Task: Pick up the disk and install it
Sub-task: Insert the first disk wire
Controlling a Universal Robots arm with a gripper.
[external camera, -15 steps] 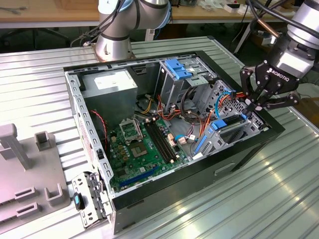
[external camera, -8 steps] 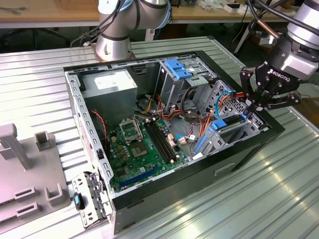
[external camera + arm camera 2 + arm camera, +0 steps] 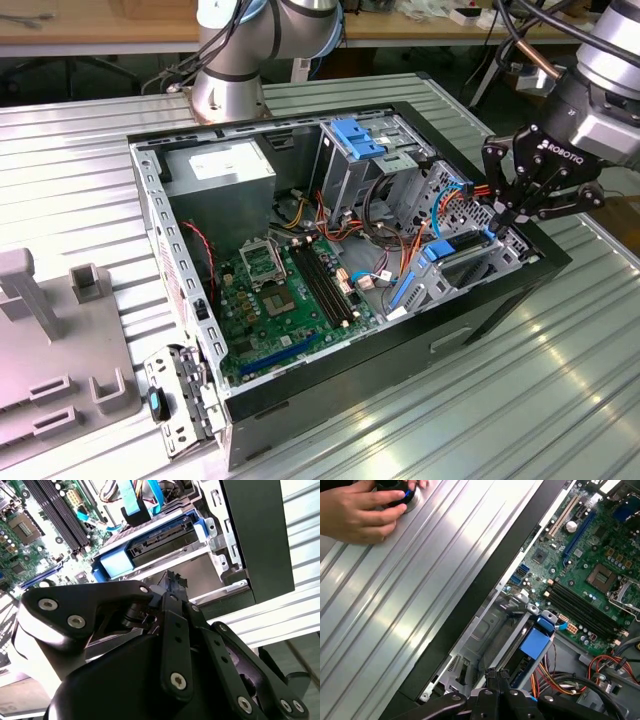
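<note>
Ribbed table (image 3: 80,150), disk (image 3: 460,250) just beside hand (image 3: 503,216)

The disk (image 3: 456,251), dark grey, blue-railed, sits in the drive bay (image 3: 478,268).

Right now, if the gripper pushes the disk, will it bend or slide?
Probably stiff: the disk looks like a metal slab in a blue plastic frame. It likely slides rather than tips, since it is held on edge in the cage. It may be heavy for its size, being metal.
</note>
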